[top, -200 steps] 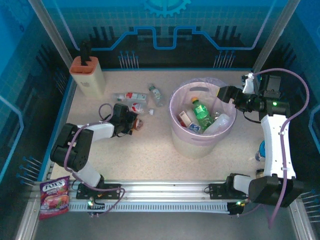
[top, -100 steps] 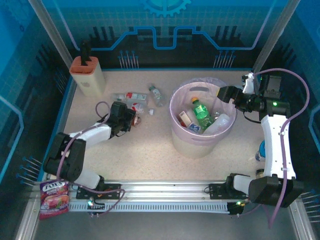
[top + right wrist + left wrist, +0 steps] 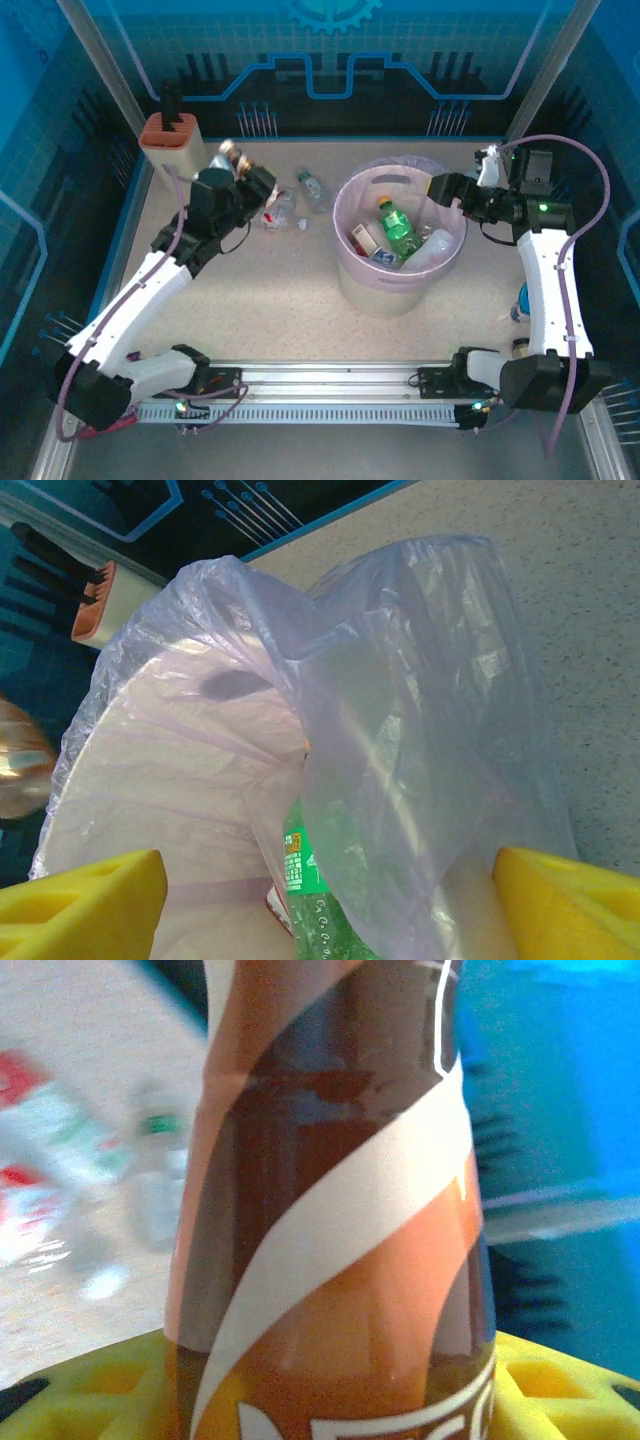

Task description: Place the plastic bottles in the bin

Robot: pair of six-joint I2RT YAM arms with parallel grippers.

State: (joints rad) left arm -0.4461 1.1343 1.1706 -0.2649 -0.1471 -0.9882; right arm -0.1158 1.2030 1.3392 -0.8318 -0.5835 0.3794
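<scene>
we see left end effector grasping amber bottle by desk far left corner, our right end effector released at bin rim

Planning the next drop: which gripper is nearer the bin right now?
Right. The right gripper sits at the bin's right rim; the left gripper, holding an amber bottle, is off to its left near the knife block.

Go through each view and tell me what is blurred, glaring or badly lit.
Left wrist: amber bottle sharp with small glints, bottles behind it smeared. Right wrist: bag shows pale sheen, green bottle hazy through it. Top external: left gripper and its bottle motion-blurred, the rest sharp, evenly lit, blue cast on the walls.
</scene>
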